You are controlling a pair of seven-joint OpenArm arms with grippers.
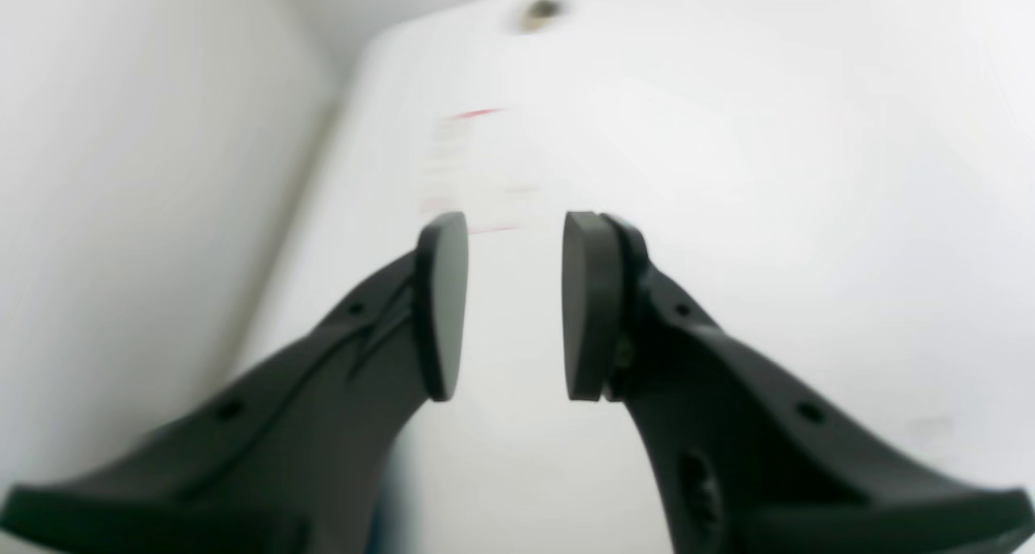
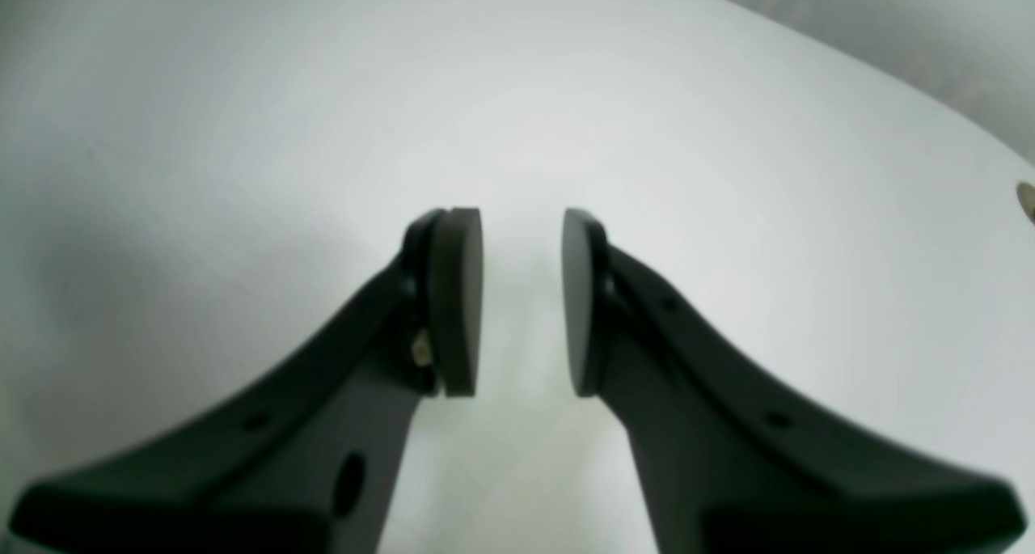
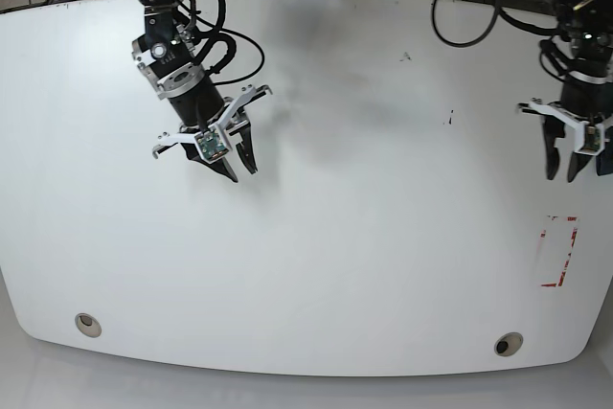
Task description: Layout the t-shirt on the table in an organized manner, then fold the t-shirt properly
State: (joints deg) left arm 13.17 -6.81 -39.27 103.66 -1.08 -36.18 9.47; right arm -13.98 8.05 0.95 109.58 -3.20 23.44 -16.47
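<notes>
Black pads [image 1: 441, 307] of the left gripper [image 1: 514, 305] stand apart, empty, over the white table [image 3: 316, 265]; the right gripper [image 2: 521, 302] likewise. Only the base view shows both grommet holes [image 3: 87, 324] at 7 and 5 o'clock; the red mark [image 3: 559, 251] lies at 3 o'clock, and no view shows the whole t-shirt.

Mostly bare white table [image 3: 316, 265] (seemingly glossy).

The table [image 3: 345, 265] looks smooth, glossy white; each claw's pads [image 2: 457, 303] look matt black plastic.
</notes>
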